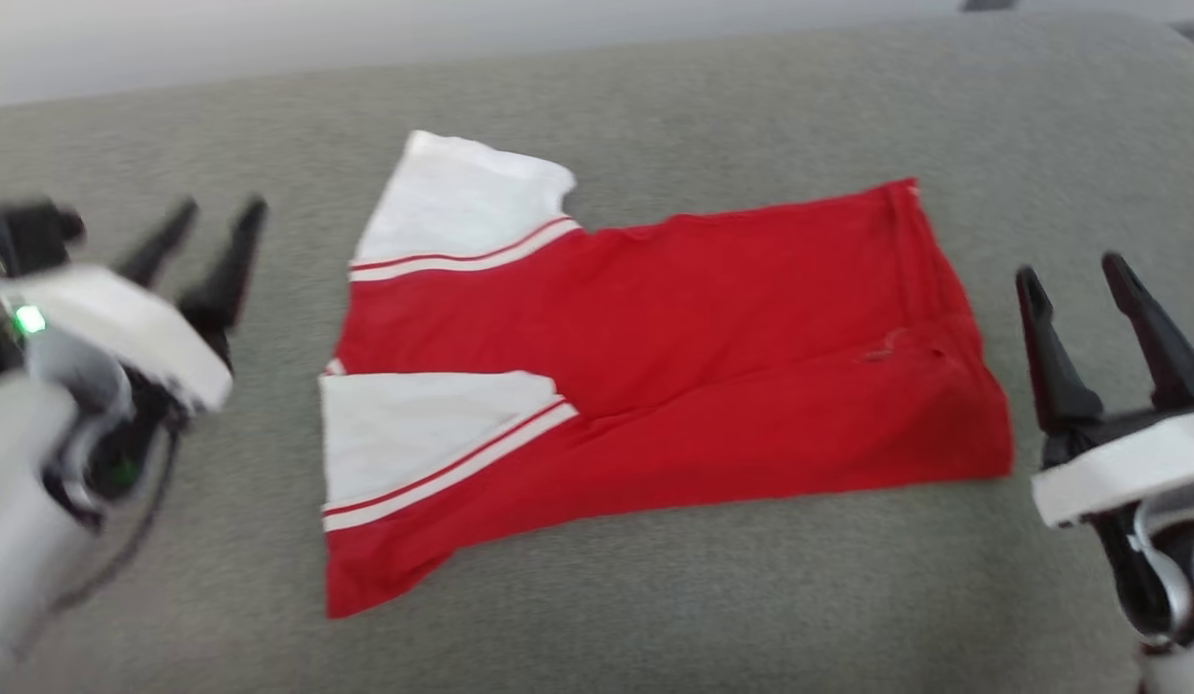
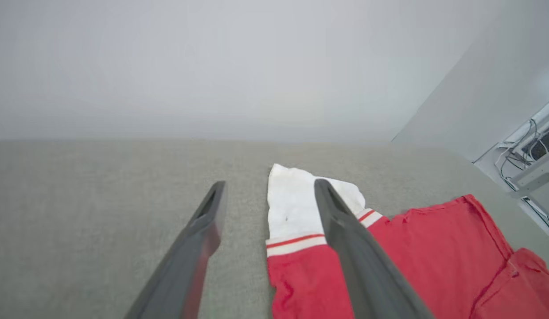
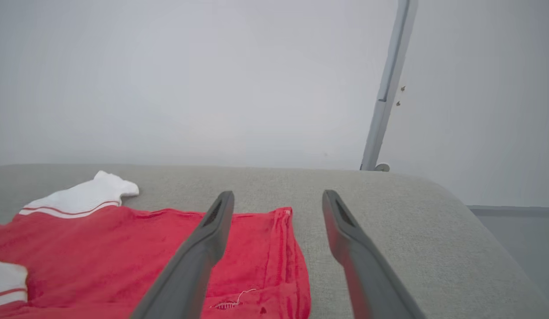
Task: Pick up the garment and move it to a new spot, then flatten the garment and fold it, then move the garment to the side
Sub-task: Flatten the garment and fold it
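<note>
The garment [image 1: 674, 357] lies spread flat on the grey cushioned surface [image 1: 654, 598], red body to the right, two white sleeves with red-and-white stripes at the left. My left gripper [image 1: 216, 214] hovers open just left of the sleeves, nothing between its fingers. My right gripper [image 1: 1074, 270] stands open just right of the red hem, also holding nothing. In the left wrist view my gripper [image 2: 267, 186] frames the far white sleeve of the garment [image 2: 296, 208]. In the right wrist view my gripper [image 3: 278, 197] sits over the hem edge of the garment [image 3: 256, 252].
A pale wall rises behind the grey surface. A grey upright post [image 3: 387, 88] stands behind its far right edge. Cables and a bracket [image 2: 522, 155] hang off to the right in the left wrist view. Bare grey surface surrounds the cloth.
</note>
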Motion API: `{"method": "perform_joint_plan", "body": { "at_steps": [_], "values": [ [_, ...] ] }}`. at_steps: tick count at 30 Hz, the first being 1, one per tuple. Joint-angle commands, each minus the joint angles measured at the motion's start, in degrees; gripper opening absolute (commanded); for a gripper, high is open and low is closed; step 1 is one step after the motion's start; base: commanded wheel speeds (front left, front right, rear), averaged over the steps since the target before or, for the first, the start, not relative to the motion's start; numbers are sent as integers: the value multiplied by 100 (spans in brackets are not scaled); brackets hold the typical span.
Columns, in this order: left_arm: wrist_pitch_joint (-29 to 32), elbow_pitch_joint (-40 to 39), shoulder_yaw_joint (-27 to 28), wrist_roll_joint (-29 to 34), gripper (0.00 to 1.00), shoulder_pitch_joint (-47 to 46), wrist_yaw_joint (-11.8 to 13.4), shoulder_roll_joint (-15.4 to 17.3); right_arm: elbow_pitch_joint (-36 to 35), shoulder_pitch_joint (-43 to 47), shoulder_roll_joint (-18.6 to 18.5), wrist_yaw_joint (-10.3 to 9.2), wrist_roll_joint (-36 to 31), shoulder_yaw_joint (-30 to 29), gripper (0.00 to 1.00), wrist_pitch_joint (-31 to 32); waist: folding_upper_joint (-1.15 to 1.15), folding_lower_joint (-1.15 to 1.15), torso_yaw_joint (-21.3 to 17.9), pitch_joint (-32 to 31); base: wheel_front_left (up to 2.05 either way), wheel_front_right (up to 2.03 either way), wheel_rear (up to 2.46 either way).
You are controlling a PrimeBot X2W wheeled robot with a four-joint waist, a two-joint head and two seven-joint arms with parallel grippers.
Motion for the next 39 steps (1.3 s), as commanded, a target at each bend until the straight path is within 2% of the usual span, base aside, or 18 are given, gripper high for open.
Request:
{"method": "perform_joint_plan", "body": {
  "at_steps": [1, 7, 12, 14, 21, 26, 28, 29, 30, 31, 32, 39],
  "values": [
    [99, 163, 15, 105, 100, -312, 11, -6, 37, -142, 85, -3, -72, 42, 100, -164, 0, 0, -340, 237, 0, 0, 0],
    [925, 1186, -58, 344, 100, -1604, -55, -92, 287, -535, 438, -3, -90, 341, 100, -597, 0, 0, -936, 768, 0, 0, 0],
    [2336, 2090, -494, 542, 100, -2509, -237, -289, 599, -800, 575, -3, 32, 573, 100, -776, 0, 0, -1214, 1156, 0, 0, 0],
    [2857, 2416, -548, 487, 100, -2842, -236, -350, 680, -891, 604, -3, 80, 673, 100, -825, 0, 0, -1292, 1297, 0, 0, 0],
    [4487, 3203, -880, 483, 100, -3504, -404, -375, 928, -1218, 593, -3, 205, 1029, 100, -989, 0, 0, -1642, 1658, 0, 0, 0],
    [5344, 3416, -845, 48, 98, -3487, -587, -751, 1051, -1281, 574, -3, 281, 1078, 100, -1056, 0, 0, -1680, 1753, 0, 0, 0],
    [5576, 3423, -796, -101, 71, -3486, -628, -880, 1108, -1306, 568, -3, 291, 1105, 100, -1068, 0, 0, -1659, 1755, 0, 0, 0],
    [5647, 3392, -831, -101, 50, -3498, -658, -899, 1124, -1319, 564, -3, 297, 1125, 100, -1064, 0, 0, -1641, 1753, 0, 0, 0],
    [5655, 3362, -878, -41, 41, -3519, -678, -893, 1139, -1343, 556, -3, 308, 1145, 100, -1052, 0, 0, -1624, 1751, 0, 0, 0],
    [5616, 3342, -906, 4, 5, -3547, -688, -865, 1144, -1392, 539, -3, 304, 1179, 100, -1035, 0, 0, -1609, 1752, 0, 0, 0],
    [5554, 3322, -923, 32, 0, -3558, -706, -858, 1149, -1449, 520, -3, 307, 1227, 100, -997, 0, 0, -1594, 1754, 0, 0, 0],
    [5208, 3267, -925, 112, 0, -3616, -748, -856, 1514, -2381, 218, -3, 401, 1894, 100, -246, 0, 0, -1447, 1769, 0, 0, 0]
  ]
}}
